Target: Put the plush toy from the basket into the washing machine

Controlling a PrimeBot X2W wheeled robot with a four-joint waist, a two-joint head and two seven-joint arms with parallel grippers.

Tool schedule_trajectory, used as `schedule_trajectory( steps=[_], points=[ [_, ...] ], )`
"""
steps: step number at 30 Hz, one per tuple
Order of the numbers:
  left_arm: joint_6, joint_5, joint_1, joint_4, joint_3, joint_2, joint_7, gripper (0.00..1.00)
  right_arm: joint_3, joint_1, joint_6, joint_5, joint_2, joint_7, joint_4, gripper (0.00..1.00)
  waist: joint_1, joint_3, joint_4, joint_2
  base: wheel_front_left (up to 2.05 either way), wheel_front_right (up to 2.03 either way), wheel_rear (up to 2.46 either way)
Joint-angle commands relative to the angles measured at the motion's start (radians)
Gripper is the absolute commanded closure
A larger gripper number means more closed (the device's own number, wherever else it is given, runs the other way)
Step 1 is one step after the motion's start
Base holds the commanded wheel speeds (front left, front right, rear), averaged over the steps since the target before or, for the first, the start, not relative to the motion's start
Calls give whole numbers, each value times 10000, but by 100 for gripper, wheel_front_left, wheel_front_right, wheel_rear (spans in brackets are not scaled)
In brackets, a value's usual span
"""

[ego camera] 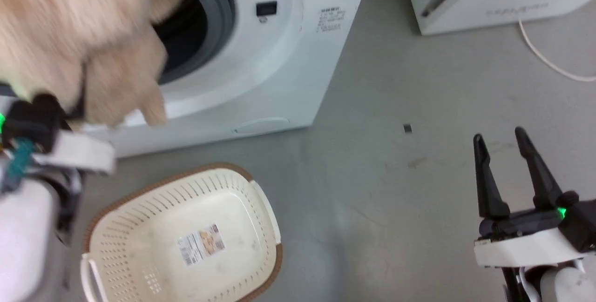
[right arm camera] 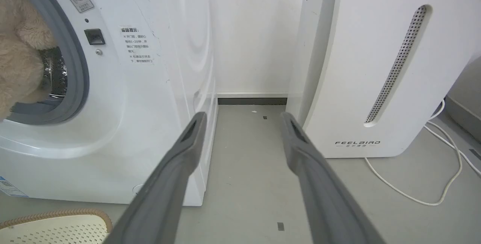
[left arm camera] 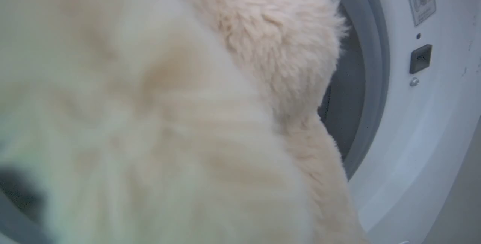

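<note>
White washing machine is the big thing here, and its grey-ringed porthole is right where the action is. The FEELBIRD appliance next to it isn't involved. The fluffy beige plush toy is already out of the basket and up at the porthole. From the right wrist view it looks like part of it is past the gasket with the steel drum behind it, but in the head view a good chunk of fur and a floppy limb hang outside over the lower rim. So I'd call it mostly done: the lift and carry are finished, and what's left is pushing it fully in and letting go. The cream basket sits on the floor in front of the machine with just its paper label on the bottom. The left gripper is under the toy, fingers buried in fur, nearly closed and gripping it. The right gripper hangs off to the side, fingers spread, holding nothing.
</note>
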Motion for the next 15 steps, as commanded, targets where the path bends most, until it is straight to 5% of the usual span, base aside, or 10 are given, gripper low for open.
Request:
schedule_trajectory(
  steps=[1,9,15],
  points=[
    [-162,134,-716,-129,71,325,242,100,34,-240,-9,120,-4,-42,-102,0,0,807,-356,0,0,0,0],
    [-1019,732,-3756,653,-238,1573,1476,100,207,-839,-9,560,-4,-42,-262,0,0,2253,-857,0,0,0,0],
    [-1386,1119,-6062,2228,-725,2006,1976,100,378,-1192,-9,780,-4,-42,-288,0,0,3088,-1115,0,0,0,0]
  ],
)
